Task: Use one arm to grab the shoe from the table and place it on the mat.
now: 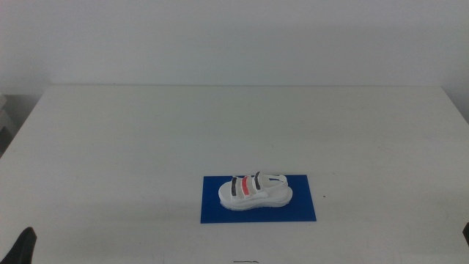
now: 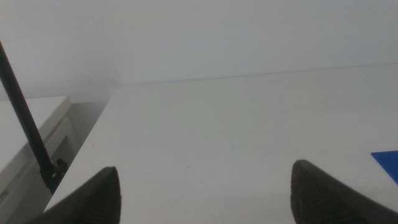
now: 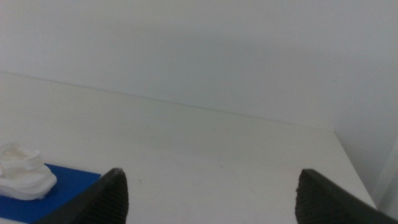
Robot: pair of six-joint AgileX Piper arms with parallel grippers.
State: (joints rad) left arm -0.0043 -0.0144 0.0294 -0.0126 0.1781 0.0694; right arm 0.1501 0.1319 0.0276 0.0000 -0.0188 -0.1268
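The white shoe (image 1: 255,191), with two dark straps and one red strap, lies on its sole on the dark blue mat (image 1: 259,209) near the front middle of the white table (image 1: 234,125). Neither gripper touches it. My left gripper (image 1: 22,246) shows only as a dark tip at the bottom left corner of the middle view. In the left wrist view its jaws stand wide apart and empty (image 2: 205,193), with a corner of the mat (image 2: 387,163) in sight. My right gripper (image 3: 211,196) is open and empty; its view shows the shoe's end (image 3: 23,177) on the mat (image 3: 56,193).
The table's left edge (image 2: 87,149) drops off beside a thin black rod (image 2: 25,124) and a low white cabinet (image 2: 31,118). A white wall stands behind the table.
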